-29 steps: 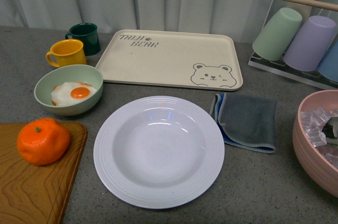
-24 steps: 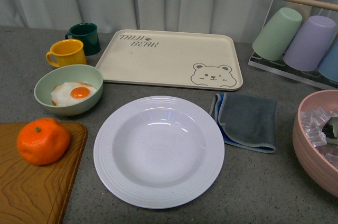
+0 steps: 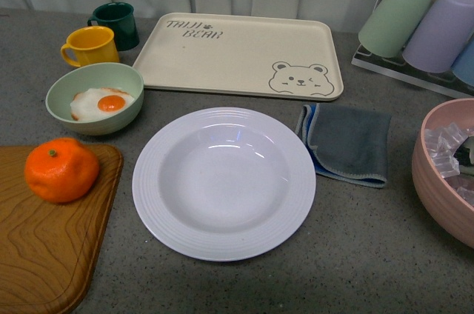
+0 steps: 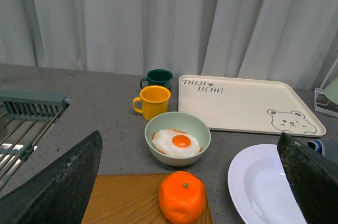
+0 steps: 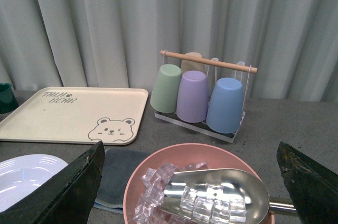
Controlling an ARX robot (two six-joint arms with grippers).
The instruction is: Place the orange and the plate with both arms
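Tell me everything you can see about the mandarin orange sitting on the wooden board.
The bright orange mandarin is roundish and slightly lumpy, with dull, dimpled skin and a small green stem dot on top. It looks whole and unpeeled. It rests near the far edge of the brown wood-grain cutting board and touches nothing else. The pale green bowl stands just behind it, apart from it.

Bear tray (image 3: pixel 237 55), yellow mug (image 3: pixel 90 46), green mug (image 3: pixel 116 24), egg bowl (image 3: pixel 96 125), grey cloth (image 3: pixel 348 142), pink ice bowl (image 3: pixel 437 188), wooden board (image 3: pixel 44 255).
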